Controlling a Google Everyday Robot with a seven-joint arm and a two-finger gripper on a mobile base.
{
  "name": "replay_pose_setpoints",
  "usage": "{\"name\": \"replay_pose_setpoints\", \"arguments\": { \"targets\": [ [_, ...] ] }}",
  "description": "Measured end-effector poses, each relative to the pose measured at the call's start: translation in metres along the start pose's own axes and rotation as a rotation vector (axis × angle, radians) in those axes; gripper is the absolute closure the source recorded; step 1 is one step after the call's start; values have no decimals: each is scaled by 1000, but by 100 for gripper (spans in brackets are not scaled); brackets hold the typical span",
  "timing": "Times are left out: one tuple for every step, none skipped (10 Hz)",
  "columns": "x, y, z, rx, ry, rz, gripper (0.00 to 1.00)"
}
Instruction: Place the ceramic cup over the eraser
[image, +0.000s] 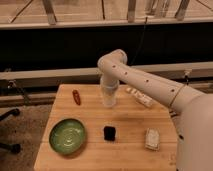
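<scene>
The ceramic cup (109, 99) is a small pale cup at the back middle of the wooden table (130, 120). My gripper (109, 94) comes straight down onto it from the arm's bent wrist, so the cup's top is hidden. I cannot tell whether the cup rests on the table or hangs just above it. The eraser (109, 132) is a small black block standing free on the table, nearer the front and almost straight in front of the cup.
A green bowl (67, 135) sits at the front left. A red oblong object (76, 96) lies at the back left. A white tube (140, 96) lies at the back right under my arm. A white packet (152, 139) lies at the front right.
</scene>
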Motion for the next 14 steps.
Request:
{"name": "replay_pose_setpoints", "arguments": {
  "targets": [
    [7,-7,0,7,3,5,46],
    [15,-10,-2,12,9,15,36],
    [21,-13,-5,20,12,26,28],
    [28,-16,-8,27,18,37,23],
    [34,-21,-12,36,22,52,20],
    [42,-23,-15,36,27,68,20],
    [50,-27,-17,34,30,82,20],
    [56,-32,-15,32,30,90,20],
    [63,-38,-12,26,29,97,20],
    [67,-44,-8,20,26,103,20],
    [75,-45,-1,9,28,116,20],
    [79,-45,4,4,26,123,20],
    [83,-46,11,-1,21,129,20],
    [86,-47,20,-6,13,134,20]
  ]
}}
